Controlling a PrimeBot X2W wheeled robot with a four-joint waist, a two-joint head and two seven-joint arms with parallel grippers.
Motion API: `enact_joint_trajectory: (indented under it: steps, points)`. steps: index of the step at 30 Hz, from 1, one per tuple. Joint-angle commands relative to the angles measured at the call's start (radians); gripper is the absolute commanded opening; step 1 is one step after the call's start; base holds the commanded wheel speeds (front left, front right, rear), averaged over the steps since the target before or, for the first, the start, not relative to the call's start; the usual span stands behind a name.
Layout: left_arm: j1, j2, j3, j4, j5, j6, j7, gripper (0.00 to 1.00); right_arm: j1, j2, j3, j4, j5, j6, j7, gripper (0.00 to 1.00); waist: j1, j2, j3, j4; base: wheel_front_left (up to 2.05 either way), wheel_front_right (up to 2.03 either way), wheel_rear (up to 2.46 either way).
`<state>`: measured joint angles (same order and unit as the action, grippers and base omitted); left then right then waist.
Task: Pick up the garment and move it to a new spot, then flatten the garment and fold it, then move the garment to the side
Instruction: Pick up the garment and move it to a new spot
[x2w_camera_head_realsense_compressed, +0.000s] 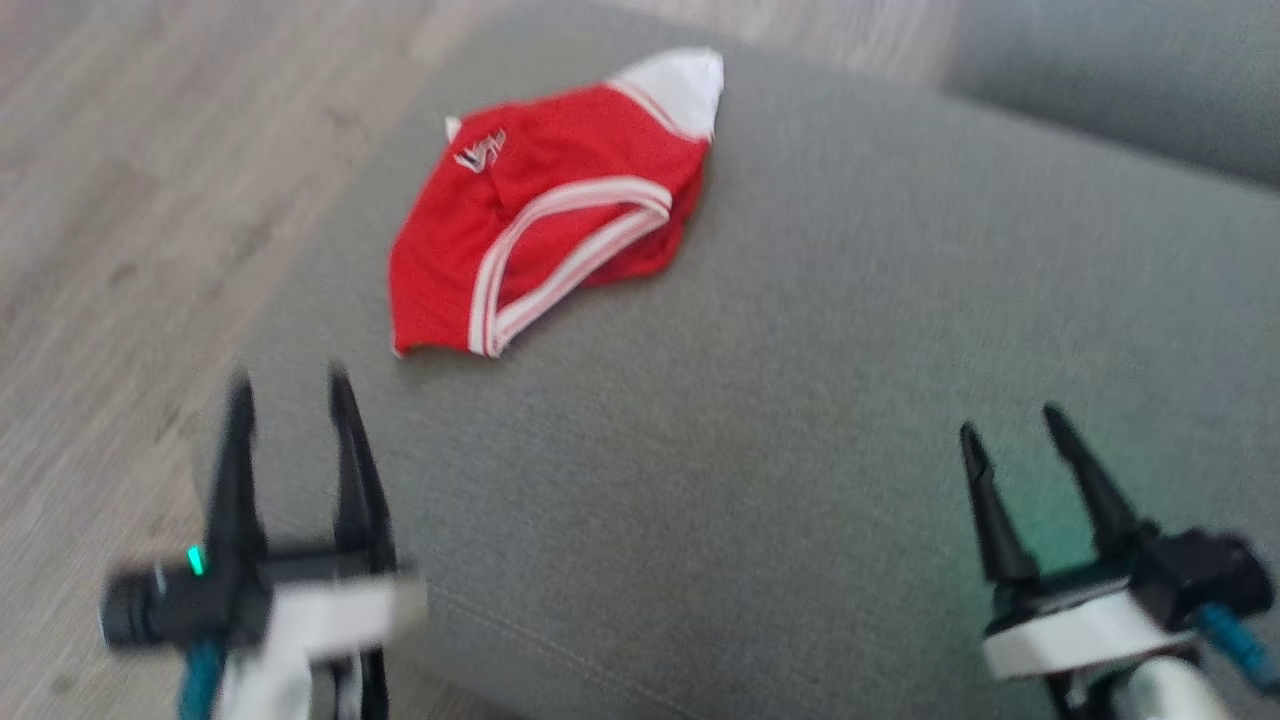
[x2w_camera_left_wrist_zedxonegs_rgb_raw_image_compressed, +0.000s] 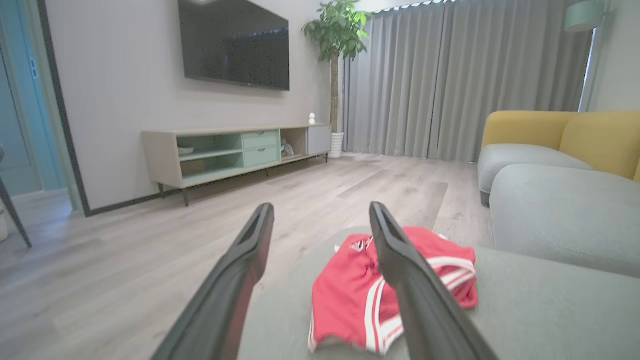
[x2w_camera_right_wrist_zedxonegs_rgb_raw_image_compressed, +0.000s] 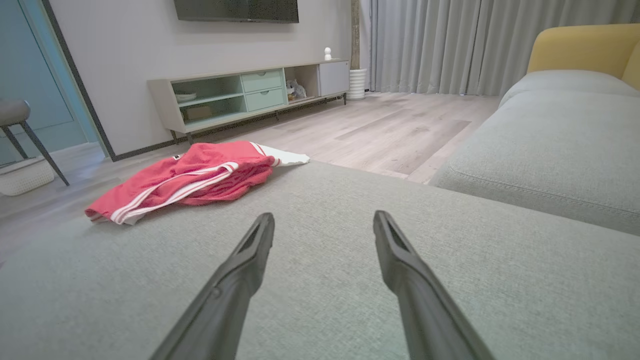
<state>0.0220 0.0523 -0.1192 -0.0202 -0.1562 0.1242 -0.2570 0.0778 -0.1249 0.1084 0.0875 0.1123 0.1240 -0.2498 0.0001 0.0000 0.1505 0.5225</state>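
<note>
Apparently nothing is done yet: the red garment (x2w_camera_head_realsense_compressed: 540, 220) lies crumpled near the grey sofa cushion's (x2w_camera_head_realsense_compressed: 800, 400) far left edge. Left gripper (x2w_camera_head_realsense_compressed: 290, 385) and right gripper (x2w_camera_head_realsense_compressed: 1012, 425) gape wide, empty, apart from it. Pick-up, flattening, folding and the move aside are all left.

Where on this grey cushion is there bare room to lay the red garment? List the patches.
The grey cushion is bare from the red garment rightward to its right edge, and along the near strip between the left gripper and right gripper. Its far left corner is taken by the garment.
</note>
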Motion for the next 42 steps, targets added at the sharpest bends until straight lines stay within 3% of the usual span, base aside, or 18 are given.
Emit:
enact_joint_trajectory:
  steps: [1, 4, 8, 13, 16, 22, 23, 26, 31, 37, 42]
  points:
    - [-0.101, -0.002, 0.041, -0.041, -0.004, 0.006, -0.005, 1.00, -0.043, -0.044, 0.028, -0.038, -0.009, 0.007, -0.012, 1.00, -0.0001, 0.0000, 0.134, -0.035, 0.00, 0.00, 0.00]
    - [-0.235, -0.002, 0.056, -0.019, 0.000, -0.011, -0.005, 1.00, -0.067, -0.112, 0.036, -0.058, -0.017, 0.007, -0.012, 1.00, -0.0001, 0.0000, 0.231, -0.059, 0.00, 0.00, 0.00]
    - [-0.441, 0.001, 0.069, 0.120, 0.039, -0.070, -0.005, 1.00, -0.094, -0.192, 0.026, -0.086, -0.026, 0.007, -0.012, 1.00, -0.0001, 0.0000, 0.329, -0.091, 0.00, 0.00, 0.00]
    - [-0.693, 0.022, 0.094, 0.474, 0.029, -0.109, 0.002, 1.00, -0.120, -0.259, 0.029, -0.114, -0.031, 0.007, -0.012, 1.00, -0.0001, 0.0000, 0.394, -0.139, 0.00, 0.00, 0.00]
    - [-0.824, 0.037, 0.113, 0.703, -0.003, -0.124, 0.071, 1.00, -0.133, -0.279, 0.032, -0.131, -0.030, 0.007, -0.012, 1.00, -0.0001, 0.0000, 0.421, -0.174, 0.00, 0.00, 0.00]
    - [-0.966, 0.068, 0.160, 1.033, -0.107, -0.205, 0.213, 1.00, -0.149, -0.279, 0.028, -0.150, -0.029, 0.007, -0.012, 1.00, -0.0001, 0.0000, 0.460, -0.240, 0.00, 0.00, 0.00]
    - [-0.976, 0.081, 0.150, 1.070, -0.101, -0.211, 0.232, 0.00, -0.153, -0.274, 0.029, -0.152, -0.028, 0.007, -0.012, 1.00, -0.0001, 0.0000, 0.463, -0.250, 0.00, 0.00, 0.00]
    - [-1.013, 0.117, 0.138, 1.101, -0.075, -0.181, 0.162, 0.00, -0.161, -0.257, 0.022, -0.160, -0.025, 0.007, -0.012, 1.00, -0.0001, 0.0000, 0.472, -0.265, 0.00, 0.00, 0.00]
    - [-1.060, 0.143, 0.113, 1.067, -0.041, -0.165, 0.024, 0.00, -0.173, -0.223, 0.039, -0.148, -0.023, 0.007, -0.012, 1.00, -0.0001, 0.0000, 0.418, -0.284, 0.00, 0.00, 0.00]
    - [-1.075, 0.172, 0.090, 0.947, -0.013, -0.169, 0.000, 0.00, -0.189, -0.155, 0.064, -0.129, -0.012, 0.007, -0.012, 1.00, -0.0001, 0.0000, 0.299, -0.334, 0.00, 0.00, 0.00]
    - [-1.041, 0.178, 0.056, 0.786, -0.014, -0.210, 0.028, 0.00, -0.187, -0.075, 0.073, -0.105, 0.006, 0.007, -0.012, 1.00, -0.0001, 0.0000, 0.173, -0.412, 0.00, 0.00, 0.00]
